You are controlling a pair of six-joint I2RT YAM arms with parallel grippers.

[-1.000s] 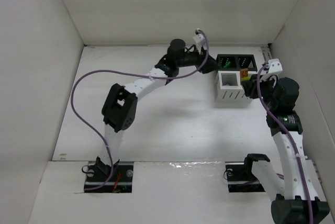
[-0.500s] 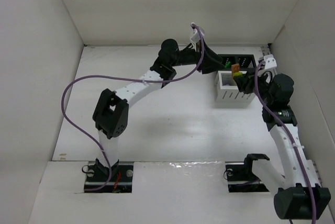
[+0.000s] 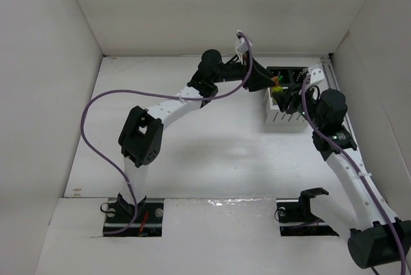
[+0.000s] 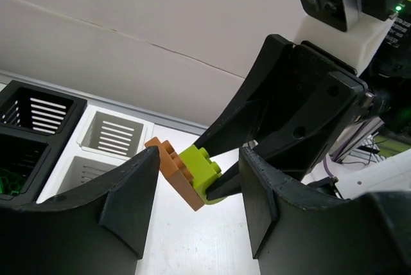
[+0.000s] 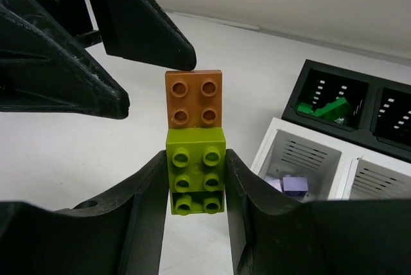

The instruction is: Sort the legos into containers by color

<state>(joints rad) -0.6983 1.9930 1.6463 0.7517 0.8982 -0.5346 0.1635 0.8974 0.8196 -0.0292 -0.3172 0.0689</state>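
Two bricks joined as one short stack (image 5: 194, 133): orange brick (image 5: 194, 98) at the outer end, lime brick (image 5: 196, 172) behind it. Clamped at the lime end by the right tool (image 5: 194, 159), with a finger pressed against each side and the orange end sticking out free. Held in the air in the upper right of the overhead view, over the left part of the bin cluster, clear of the counter (image 3: 192, 140). Flanked by the left tool (image 4: 199, 159), its jaws spread wider than the stack and gripping nothing. In the left wrist view, left-hand finger just beside the orange brick, contact impossible to tell; a gap showing between the other finger and the lime brick. White bins (image 3: 282, 117) below the stack in the overhead view, black bins (image 3: 297, 74) just above them toward the top of the frame. In the right wrist view, green pieces (image 5: 331, 108) in the left black compartment and purple pieces (image 5: 289, 185) in the left white compartment, at lower right of the frame.
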